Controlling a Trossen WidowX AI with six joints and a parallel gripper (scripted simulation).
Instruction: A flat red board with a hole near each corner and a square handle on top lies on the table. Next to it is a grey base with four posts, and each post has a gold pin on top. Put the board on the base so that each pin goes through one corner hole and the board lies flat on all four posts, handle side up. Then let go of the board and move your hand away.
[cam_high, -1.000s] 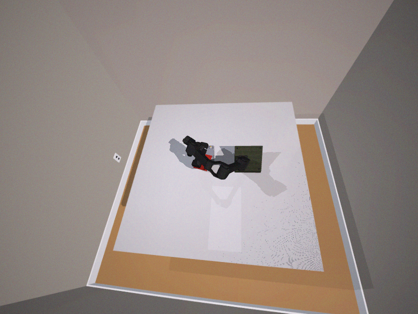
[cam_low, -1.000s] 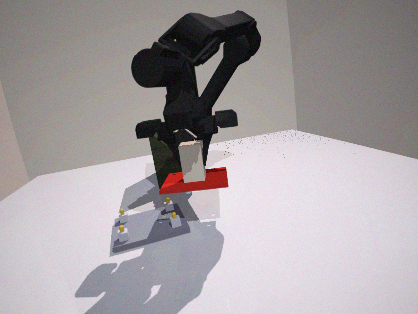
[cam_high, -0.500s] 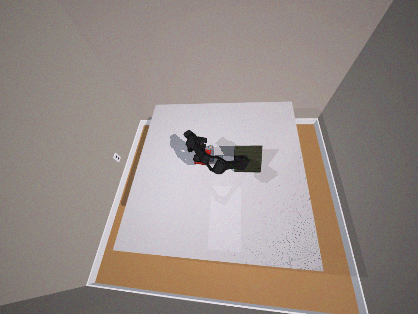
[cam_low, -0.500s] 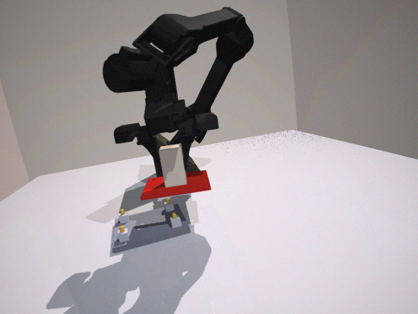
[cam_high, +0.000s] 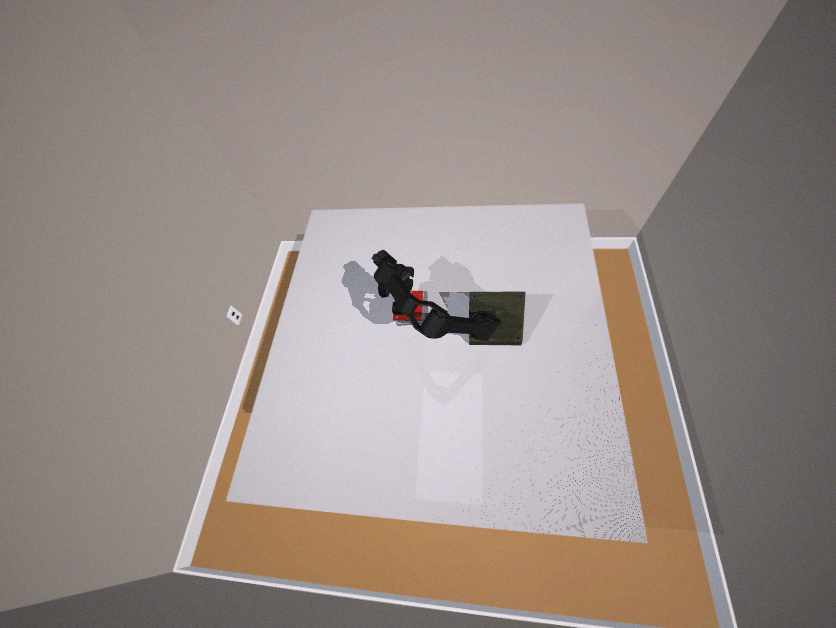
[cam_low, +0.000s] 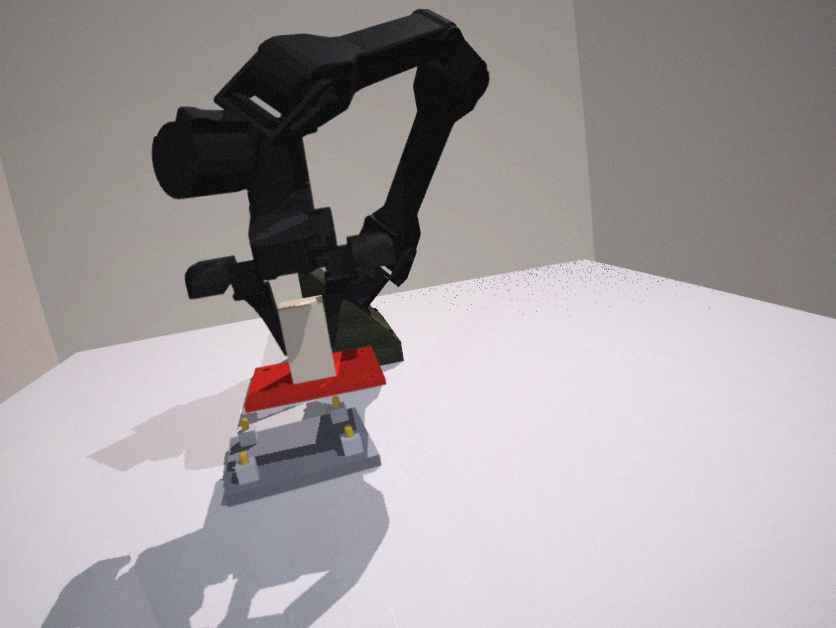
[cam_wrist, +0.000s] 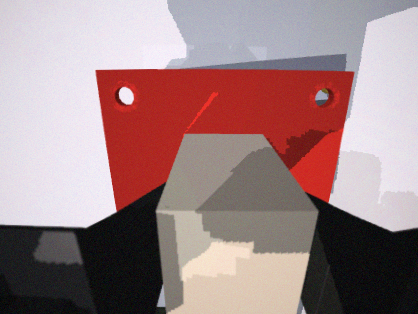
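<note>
Grey base (cam_high: 425, 299) (cam_low: 304, 473) (cam_wrist: 300, 63): one
Posts (cam_low: 246, 472), on the base: four
Gold pins (cam_low: 243, 458) (cam_wrist: 324, 90), atop the base's posts: four, one each
Red board (cam_high: 417, 296) (cam_low: 358, 370) (cam_wrist: 150, 115), above the base: one
Square handle (cam_low: 309, 344) (cam_wrist: 237, 175), above the base: one
Black arm (cam_high: 402, 294) (cam_low: 385, 54), above the base: one

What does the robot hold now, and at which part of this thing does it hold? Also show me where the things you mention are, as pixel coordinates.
The red board (cam_high: 417, 312) (cam_low: 310, 392) (cam_wrist: 150, 115), held by the pale handle (cam_low: 307, 341) (cam_wrist: 237, 175) on its top, between the two fingers of the end effector (cam_low: 309, 354).

Four pins (cam_low: 348, 431) beneath red board (cam_low: 317, 388) (cam_wrist: 225, 107)
</note>
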